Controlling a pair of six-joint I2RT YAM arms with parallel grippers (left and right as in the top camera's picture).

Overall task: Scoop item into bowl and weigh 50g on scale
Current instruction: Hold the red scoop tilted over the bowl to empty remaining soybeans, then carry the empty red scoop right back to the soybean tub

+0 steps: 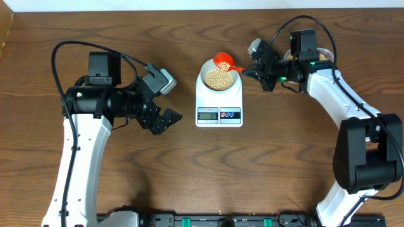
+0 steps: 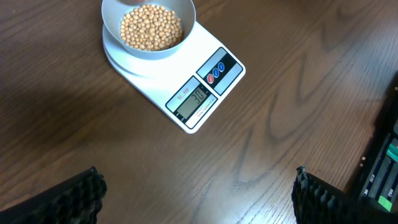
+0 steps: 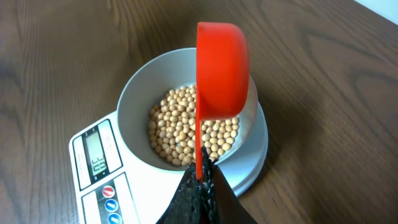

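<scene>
1. The scale (image 2: 205, 87) sat mid-worktop (image 1: 284, 157), its display at the near edge appearing to read 30.
2. The bowl (image 3: 138, 93) stood on the scale's far half, part-filled with beans (image 3: 180, 124).
3. The right end effector (image 3: 202, 186) was clamped on the handle of a red scoop (image 3: 221, 68), which was tipped on its side over the bowl's far-right rim.
4. The left end effector (image 2: 199, 196) hovered near-left of the scale, fingers spread wide, holding nothing.

Even bright light, soft shadows, sharp focus, mild glare
</scene>
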